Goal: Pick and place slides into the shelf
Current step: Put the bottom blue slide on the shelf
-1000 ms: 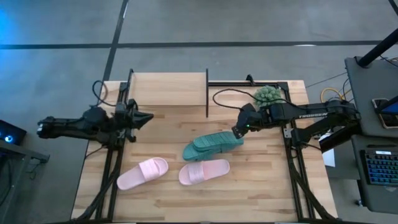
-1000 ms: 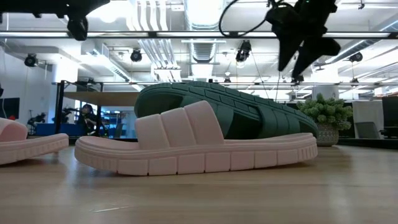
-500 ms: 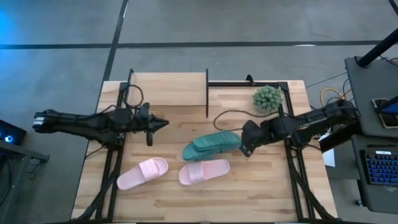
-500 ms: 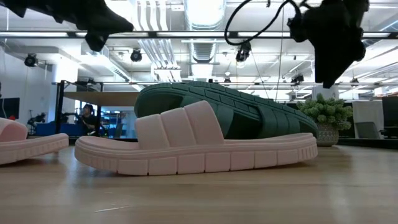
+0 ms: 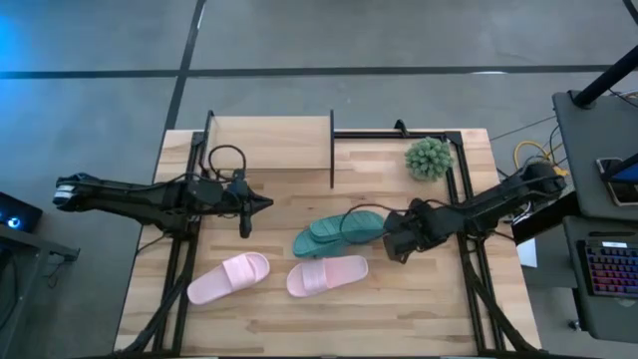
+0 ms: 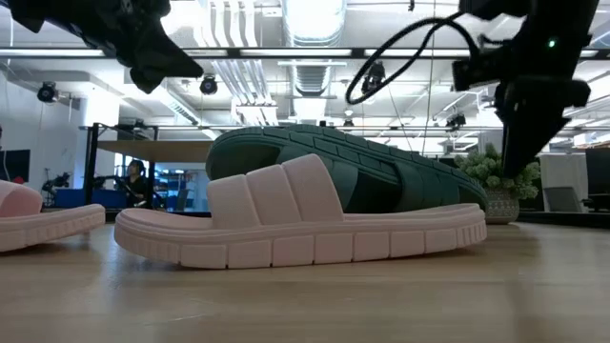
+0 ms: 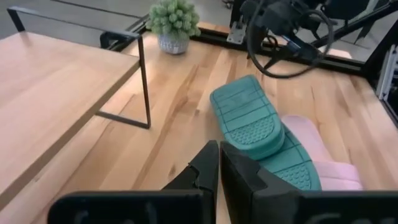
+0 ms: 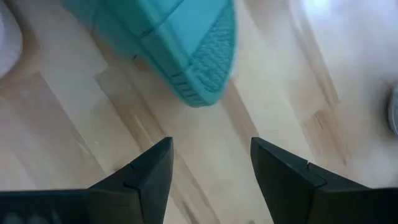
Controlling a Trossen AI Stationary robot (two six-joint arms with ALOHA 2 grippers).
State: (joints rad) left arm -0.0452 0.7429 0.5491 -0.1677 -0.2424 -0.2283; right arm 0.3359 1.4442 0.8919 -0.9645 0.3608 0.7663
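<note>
Here, bare table (image 5: 419, 299) beside slides (image 5: 339, 229)

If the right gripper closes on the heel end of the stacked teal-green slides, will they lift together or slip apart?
Probably apart: the two teal-green rubber slides lie loosely stacked and offset, soles up, nothing binding them. The ridged soles may give the open right gripper decent friction. They look thick yet probably light, and may flex if lifted by one end, so the free slide could drop onto the wooden table.
</note>
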